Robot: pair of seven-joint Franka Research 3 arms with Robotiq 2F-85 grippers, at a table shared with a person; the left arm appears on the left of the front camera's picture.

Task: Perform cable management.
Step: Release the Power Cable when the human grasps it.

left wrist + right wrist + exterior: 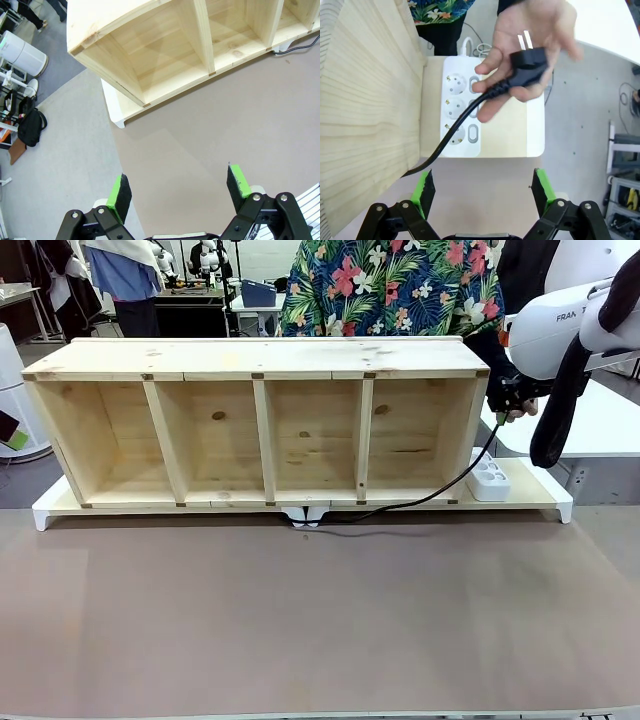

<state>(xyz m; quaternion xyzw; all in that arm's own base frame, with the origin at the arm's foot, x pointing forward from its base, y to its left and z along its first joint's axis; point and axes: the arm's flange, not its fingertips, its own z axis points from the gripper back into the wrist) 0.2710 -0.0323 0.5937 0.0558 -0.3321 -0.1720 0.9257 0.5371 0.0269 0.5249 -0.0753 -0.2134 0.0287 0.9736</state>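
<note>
The thin black cable [440, 490] runs from under the shelf's front middle along the white base, then rises to the right. A person's hand [535, 30] holds its black two-pin plug [527, 62] above the white power strip [462, 110], pins pointing up in the right wrist view. My right gripper [484, 192] hangs open just short of the strip and hand, with nothing between its green pads [425, 192]. My left gripper [179, 187] is open and empty over the brown table mat near the shelf's left end. A short piece of cable [300, 48] shows by the shelf's front.
A long wooden shelf [265, 425] with several open compartments stands on a white base [535, 490] across the far side of the table. The power strip [488, 480] lies on the base's right end. The brown mat [320, 610] spreads in front. The person stands behind the shelf.
</note>
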